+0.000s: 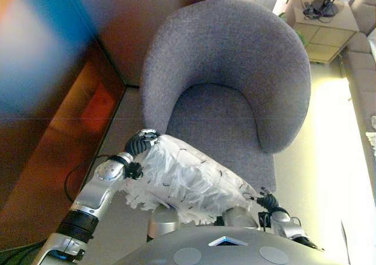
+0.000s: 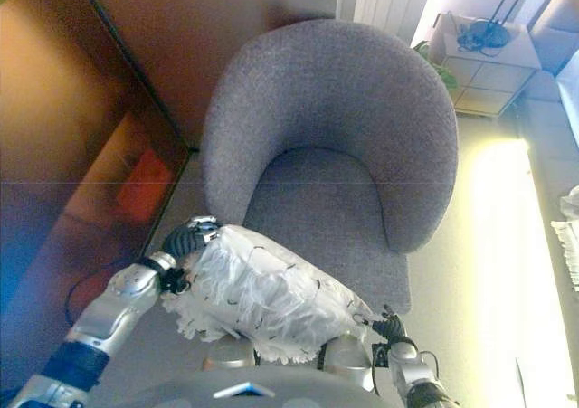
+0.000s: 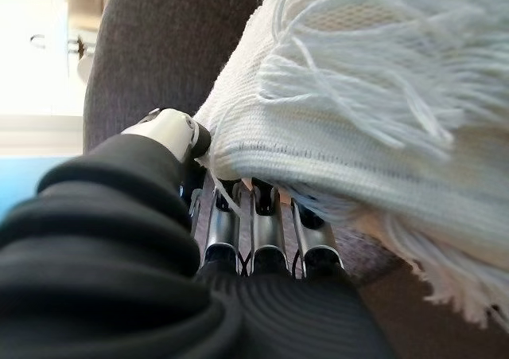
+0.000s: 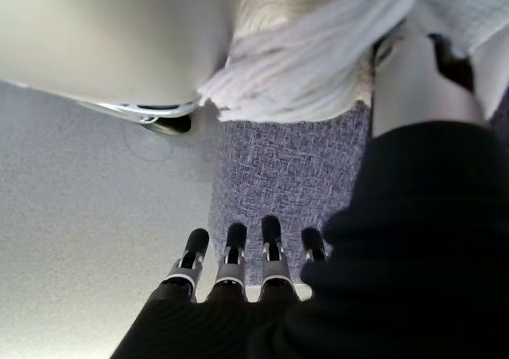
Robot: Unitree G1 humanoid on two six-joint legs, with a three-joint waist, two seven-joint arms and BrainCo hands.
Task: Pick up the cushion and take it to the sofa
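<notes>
I see the white fringed cushion (image 1: pixel 188 180) held up in front of the grey armchair (image 1: pixel 229 77), just off the seat's front edge and close to the robot's body. My left hand (image 3: pixel 179 132) is at the cushion's end farthest from the armchair's open side: in the left wrist view its fingers (image 3: pixel 262 216) run under the knitted edge and the thumb presses on top, so it pinches the cushion. My right hand (image 1: pixel 267 201) sits at the opposite end; its fingers (image 4: pixel 231 251) are fairly straight and apart from the fabric, with only the thumb up against the fringe. A small cabinet (image 1: pixel 320 30) stands behind the armchair.
</notes>
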